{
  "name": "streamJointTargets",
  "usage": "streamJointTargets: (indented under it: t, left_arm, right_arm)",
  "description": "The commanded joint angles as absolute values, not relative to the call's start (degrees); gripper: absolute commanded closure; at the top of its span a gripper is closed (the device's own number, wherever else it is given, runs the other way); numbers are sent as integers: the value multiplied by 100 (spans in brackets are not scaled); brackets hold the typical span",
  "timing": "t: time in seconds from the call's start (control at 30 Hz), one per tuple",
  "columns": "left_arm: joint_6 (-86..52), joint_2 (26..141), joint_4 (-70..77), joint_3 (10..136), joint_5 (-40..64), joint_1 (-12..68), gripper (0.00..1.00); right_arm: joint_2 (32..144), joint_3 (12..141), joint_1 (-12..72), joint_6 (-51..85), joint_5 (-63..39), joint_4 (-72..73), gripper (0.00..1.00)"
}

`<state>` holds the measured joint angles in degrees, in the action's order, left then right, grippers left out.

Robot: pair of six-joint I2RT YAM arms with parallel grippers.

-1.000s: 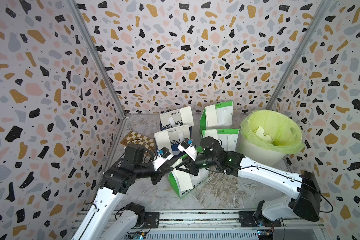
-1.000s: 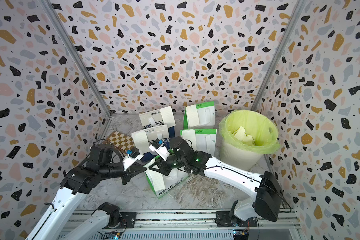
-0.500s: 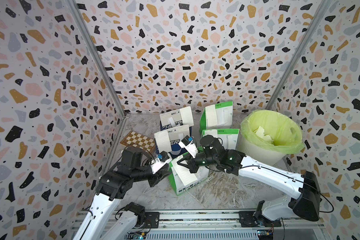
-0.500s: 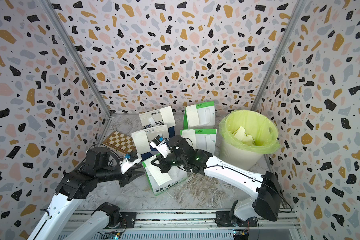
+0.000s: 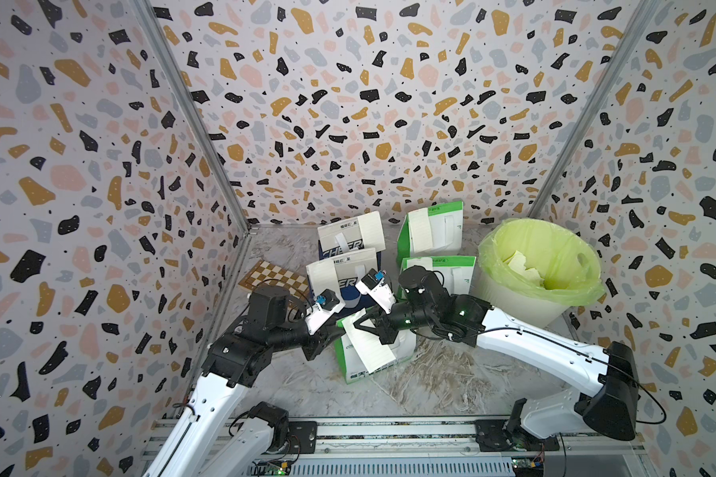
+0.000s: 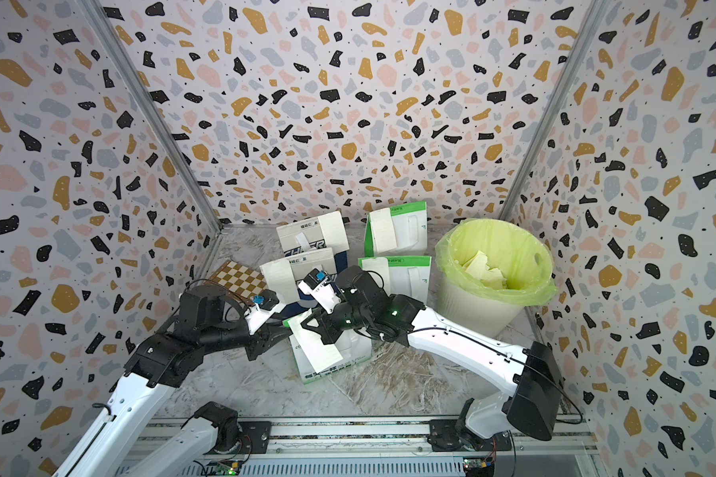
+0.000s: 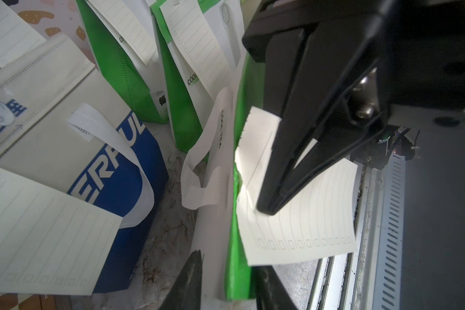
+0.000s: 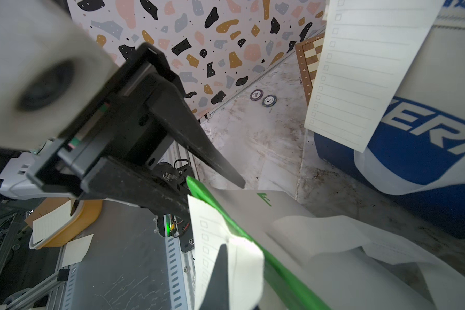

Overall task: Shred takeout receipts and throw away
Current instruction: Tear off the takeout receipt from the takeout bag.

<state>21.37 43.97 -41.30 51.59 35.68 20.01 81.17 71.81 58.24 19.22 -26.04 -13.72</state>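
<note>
A green-and-white bag (image 5: 402, 345) (image 6: 356, 351) lies tilted on the floor in the middle. A cream ruled takeout receipt (image 5: 368, 347) (image 6: 319, 351) (image 7: 301, 228) (image 8: 207, 236) hangs off its face. My right gripper (image 5: 358, 326) (image 6: 304, 326) (image 7: 263, 209) (image 8: 223, 281) is shut on that receipt's upper part. My left gripper (image 5: 335, 333) (image 6: 282, 330) (image 7: 228, 284) (image 8: 212, 197) has a finger on each side of the bag's green edge (image 7: 239, 268) and is closing on it. Other receipts (image 5: 321, 272) (image 5: 420, 229) hang on the standing bags.
A white bin with a yellow-green liner (image 5: 567, 247) stands at the right and holds torn cream pieces (image 5: 521, 268). Two blue-and-white bags (image 5: 348, 243) and two more green ones (image 5: 443, 231) stand behind. A chessboard (image 5: 278, 276) and two chips (image 8: 263, 98) lie at the left wall.
The left gripper, shut a second ago, opened and came around the lying bag's edge. The right gripper closed fully on the receipt and stayed at about the same height.
</note>
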Motion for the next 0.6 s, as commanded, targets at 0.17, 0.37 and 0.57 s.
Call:
streamJointTargets:
  t: [0.17,0.37,0.57]
  left_arm:
    - [1455,4399,-2884,4504,3657,2044,80]
    - [966,4377,-2181,4220,3689,2091,93]
    - [710,4499,-2043,4175,3528,2125,100]
  right_arm:
    - [7744,7392,5830,1957,-2788,-1174,100]
    - [7724,7420,5965,1825,-2571,-1210,100]
    - [7637,7458,6241,1632,-2211,-1141,100]
